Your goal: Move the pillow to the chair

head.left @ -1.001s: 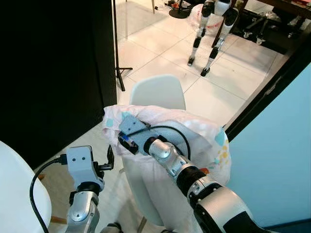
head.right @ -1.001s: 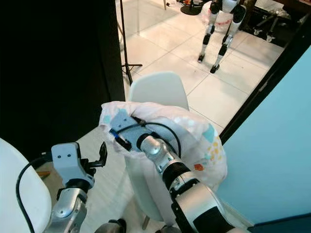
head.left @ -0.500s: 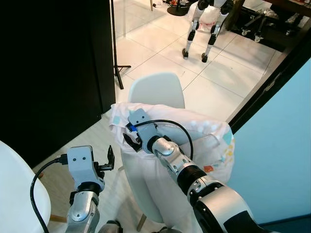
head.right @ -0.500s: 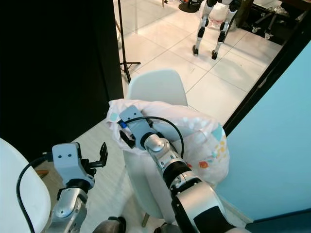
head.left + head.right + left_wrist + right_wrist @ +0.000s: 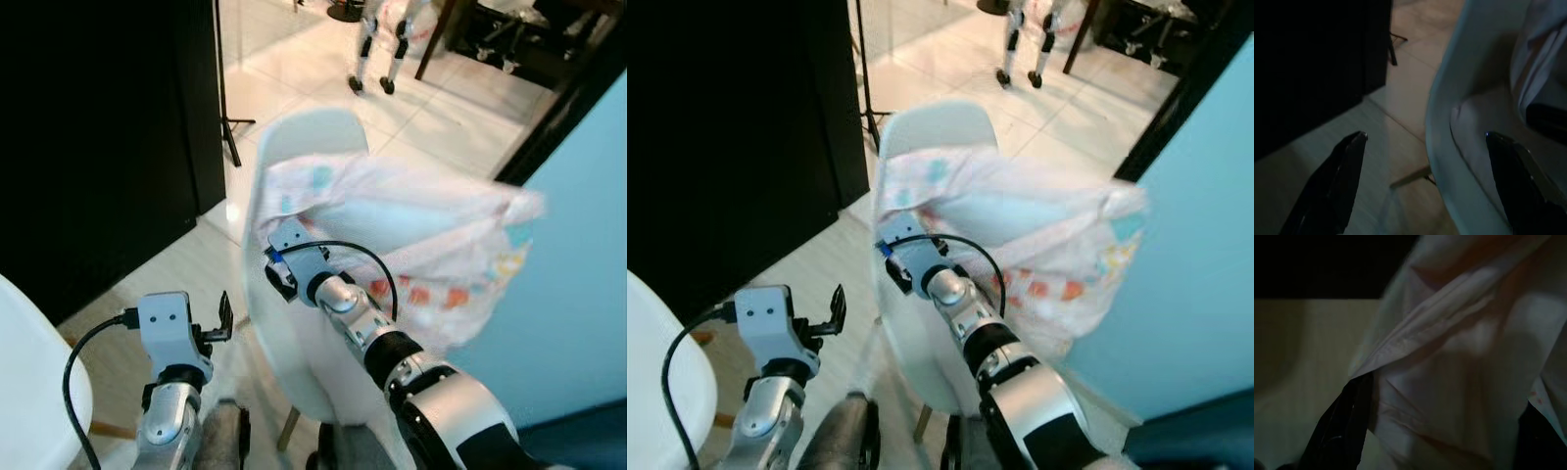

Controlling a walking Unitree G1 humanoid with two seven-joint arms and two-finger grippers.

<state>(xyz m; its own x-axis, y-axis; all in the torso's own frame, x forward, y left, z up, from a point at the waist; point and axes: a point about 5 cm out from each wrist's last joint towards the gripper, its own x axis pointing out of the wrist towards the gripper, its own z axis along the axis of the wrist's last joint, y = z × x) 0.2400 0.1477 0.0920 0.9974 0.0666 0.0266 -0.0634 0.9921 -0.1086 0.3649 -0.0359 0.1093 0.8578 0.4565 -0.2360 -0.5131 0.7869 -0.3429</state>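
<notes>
Chair (image 5: 294,147): big white shell seat, centre frame, back at 12 o'clock. Pillow (image 5: 411,220) w/ pastel print is held up over the shell by the right gripper and overhangs the rim toward 3 o'clock; that corner is blurred. So it's still carried, not yet on the chair, I'd say.

Right gripper (image 5: 284,276) sits at the pillow's 8 o'clock end, just inside the chair rim. Right wrist view: pillow fabric (image 5: 1449,357) fills the space btwn the two black fingers (image 5: 1342,426), which are spread wide and around the cloth, gripping it.

Step in hand, by my read: carry the pillow to the chair, still held. To do it well: push the bulk toward 12 o'clock into the seat back before backing out, since the overhang at 3 o'clock could drag it off. Once it's seated, pull fingers back along their own line so no fold snags.

Left gripper (image 5: 223,318) at 7 o'clock, low, beside the chair's outer rim, fingers spread, empty; left wrist view shows the shell edge btwn them.

Around: teal wall (image 5: 578,294) at 3–4 o'clock, close to the overhang. Black panel (image 5: 98,147) at 9–10 o'clock. Second white chair (image 5: 29,392) at 8 o'clock. Another robot's legs (image 5: 372,49) at 12 o'clock, well apart. Tripod leg (image 5: 223,117) near 11 o'clock. Nothing blocks the seat.
</notes>
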